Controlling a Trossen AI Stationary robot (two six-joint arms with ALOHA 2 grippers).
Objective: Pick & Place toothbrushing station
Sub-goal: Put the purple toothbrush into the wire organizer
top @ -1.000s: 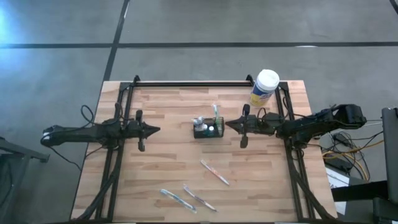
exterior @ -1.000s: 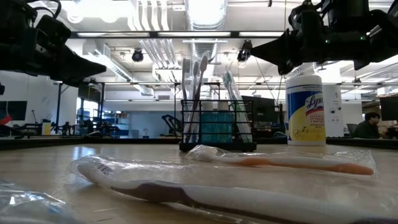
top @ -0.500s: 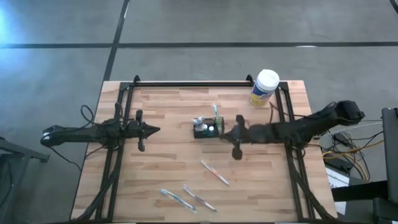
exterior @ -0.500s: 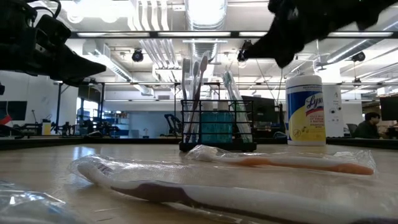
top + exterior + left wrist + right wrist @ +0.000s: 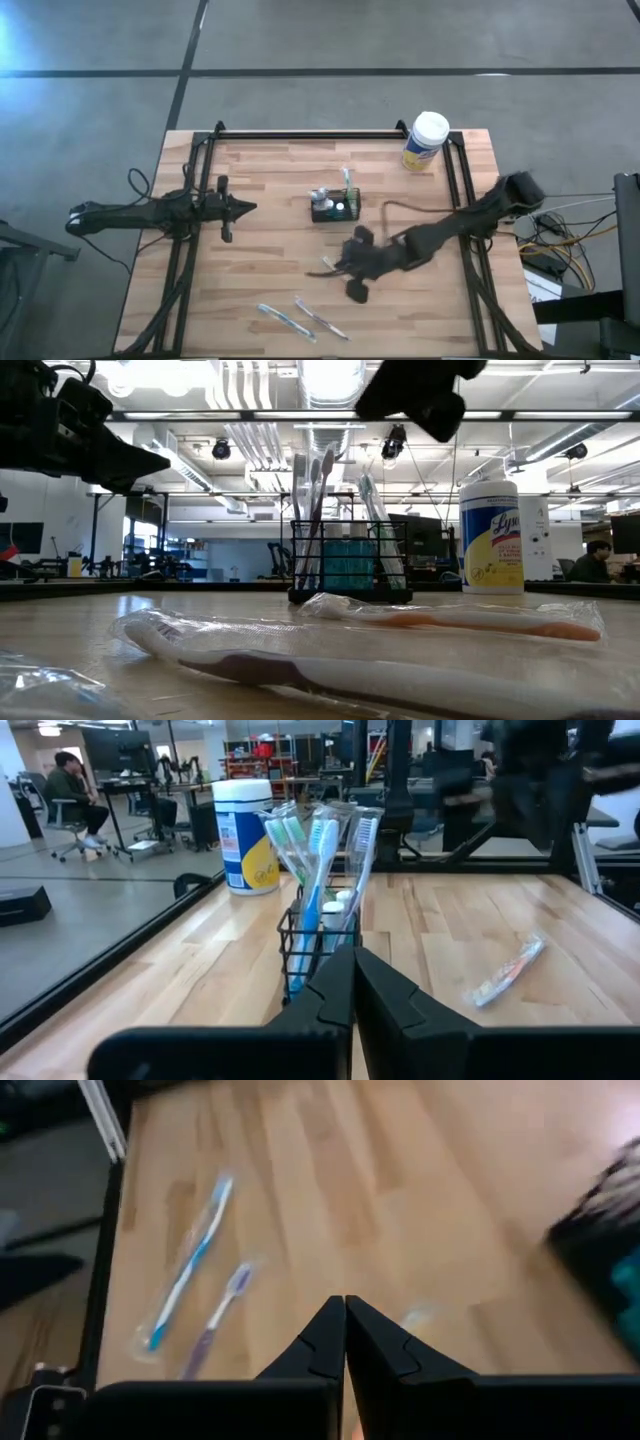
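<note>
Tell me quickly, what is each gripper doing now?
Left gripper: closed, holding nothing.
Right gripper: closed, holding nothing.

1. A grey concrete floor is seen around the desk, crossed by a dark line running from 9 to 3 o'clock beyond the desk's far edge.
2. A second dark line is seen slanting across the floor toward 11 o'clock.
3. A ceiling with white ducts and long strip lights is shown in the low view.
4. A seated person at a workbench is visible in the left wrist view.
5. Cables are seen on the floor at 3 o'clock.
</note>
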